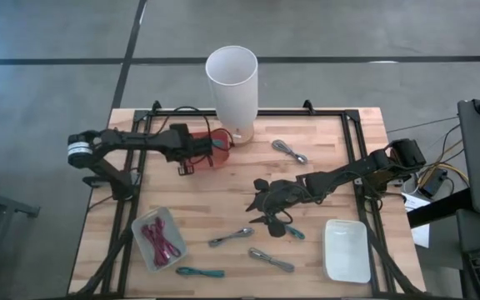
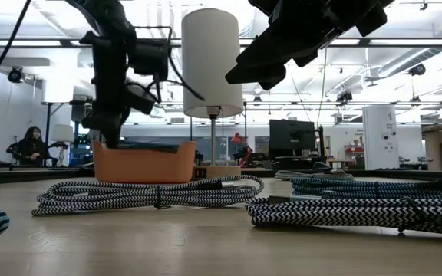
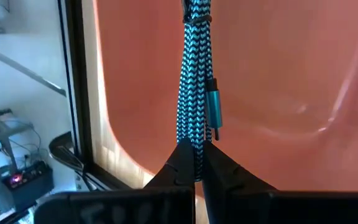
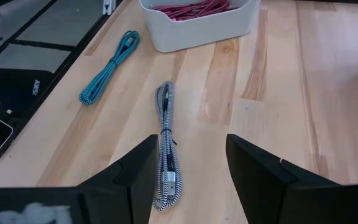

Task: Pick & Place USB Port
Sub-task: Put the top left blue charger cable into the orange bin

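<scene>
My left gripper point(image 3: 194, 157) is over the orange bin point(image 1: 220, 155) at the table's far left and is shut on a coiled teal braided USB cable point(image 3: 193, 74). The cable's metal plug point(image 3: 212, 112) lies beside the bundle. In the low view this arm point(image 2: 113, 69) reaches down into the orange bin point(image 2: 144, 162). My right gripper point(image 4: 188, 149) hovers open at mid-table point(image 1: 262, 202). It is above a black-and-white braided cable point(image 4: 166, 149) lying flat on the wood, and it touches nothing. My left gripper pinches the teal cable bundle near one end point(image 3: 194, 140) between its two fingertips, with several strands together. The fingers come from above, pointing down into the orange bin and lying along the bundle. The cable hangs below them inside the bin; I cannot tell whether its lower end touches the bin floor.
A white bin of pink cables point(image 1: 160, 238) sits near left and another white bin point(image 1: 346, 250) near right. A tall white cylinder point(image 1: 232, 82) stands at the far edge. More cables lie loose: teal point(image 1: 200, 272), grey point(image 1: 290, 151), point(image 1: 272, 260), point(image 1: 231, 237).
</scene>
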